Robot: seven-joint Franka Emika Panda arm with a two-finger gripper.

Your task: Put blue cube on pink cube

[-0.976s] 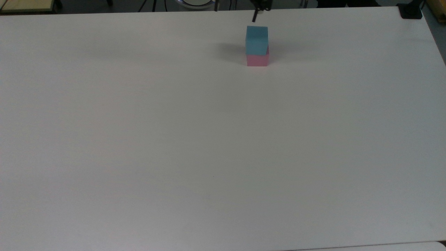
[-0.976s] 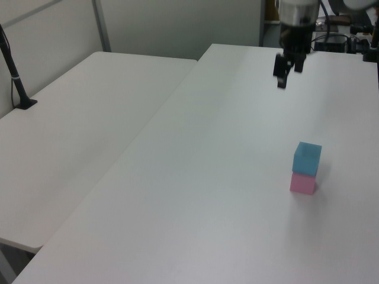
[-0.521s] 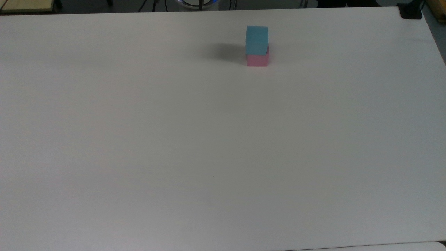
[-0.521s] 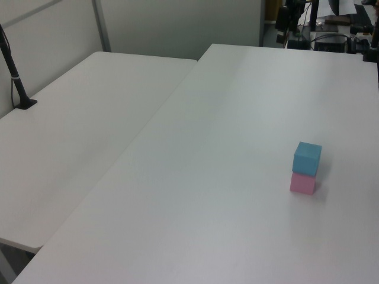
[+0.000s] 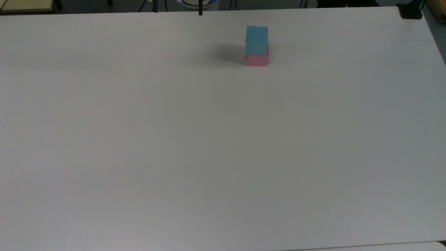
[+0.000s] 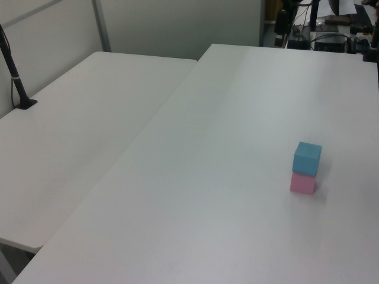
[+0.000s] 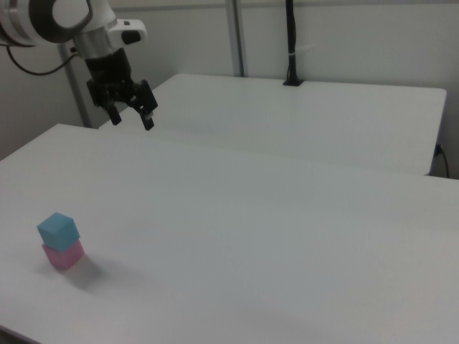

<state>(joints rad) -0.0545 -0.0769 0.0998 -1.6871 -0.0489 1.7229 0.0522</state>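
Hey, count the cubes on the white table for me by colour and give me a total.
Blue cube: 1, sitting on top of the pink one
Pink cube: 1, resting on the table
Total: 2 cubes
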